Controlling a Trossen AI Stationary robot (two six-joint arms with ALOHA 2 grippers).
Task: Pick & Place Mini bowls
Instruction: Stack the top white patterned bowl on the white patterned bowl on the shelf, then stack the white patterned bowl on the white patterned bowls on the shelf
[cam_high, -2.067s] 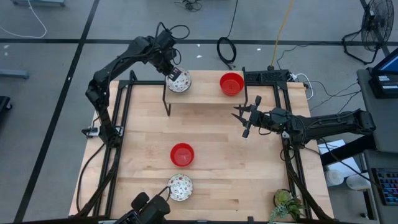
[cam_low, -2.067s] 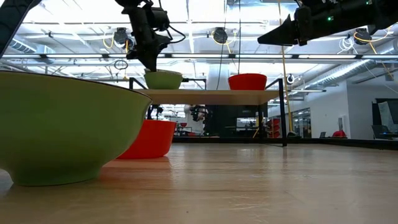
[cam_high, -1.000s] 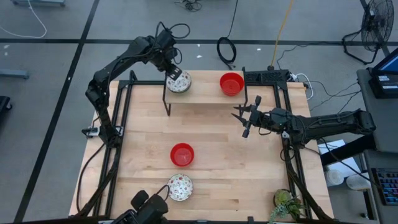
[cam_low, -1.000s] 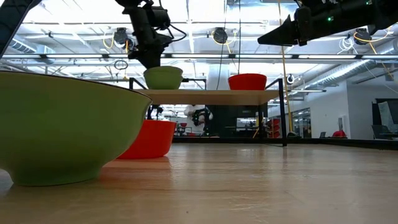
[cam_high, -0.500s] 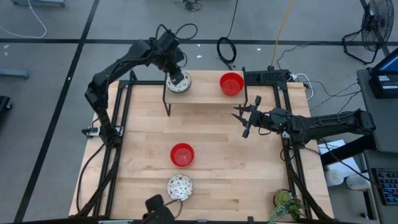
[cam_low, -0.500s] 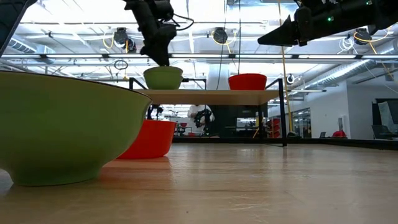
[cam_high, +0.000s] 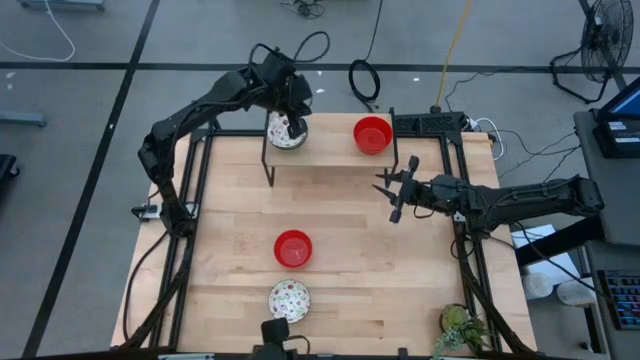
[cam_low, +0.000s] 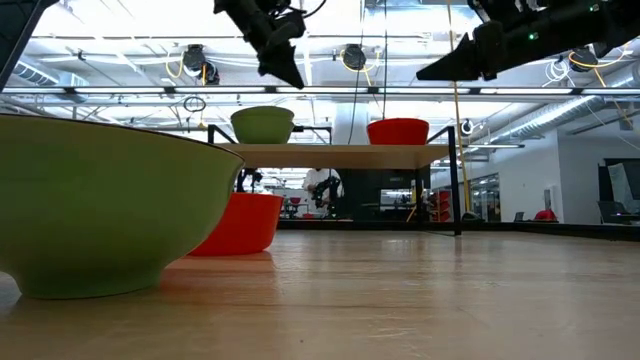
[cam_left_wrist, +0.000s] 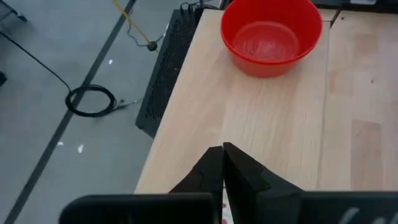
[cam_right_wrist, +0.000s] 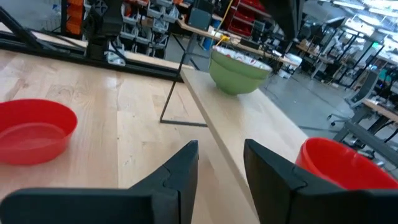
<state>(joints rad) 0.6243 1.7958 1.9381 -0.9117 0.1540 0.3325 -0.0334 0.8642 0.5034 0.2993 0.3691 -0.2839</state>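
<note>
Two white speckled bowls with green outsides and two red bowls show. One speckled bowl (cam_high: 285, 133) (cam_low: 263, 125) and one red bowl (cam_high: 372, 134) (cam_left_wrist: 271, 34) stand on a raised wooden shelf (cam_high: 330, 150). The other red bowl (cam_high: 293, 247) and the other speckled bowl (cam_high: 289, 299) (cam_low: 90, 210) stand on the table. My left gripper (cam_high: 298, 124) (cam_low: 296, 80) (cam_left_wrist: 222, 152) is shut and hangs above the shelf's speckled bowl, clear of it. My right gripper (cam_high: 394, 190) (cam_right_wrist: 221, 163) is open in the air, right of the table's middle.
The shelf stands on thin black legs (cam_high: 268, 165) at the table's far edge. Black frame rails (cam_high: 190, 200) run along both table sides. A power strip (cam_high: 428, 124) lies beside the shelf, a small plant (cam_high: 460, 325) at the near right corner.
My left gripper has risen from the rim of the speckled bowl on the shelf and moved a little toward the table's right. The bowl stays standing on the shelf. The right arm has kept still.
</note>
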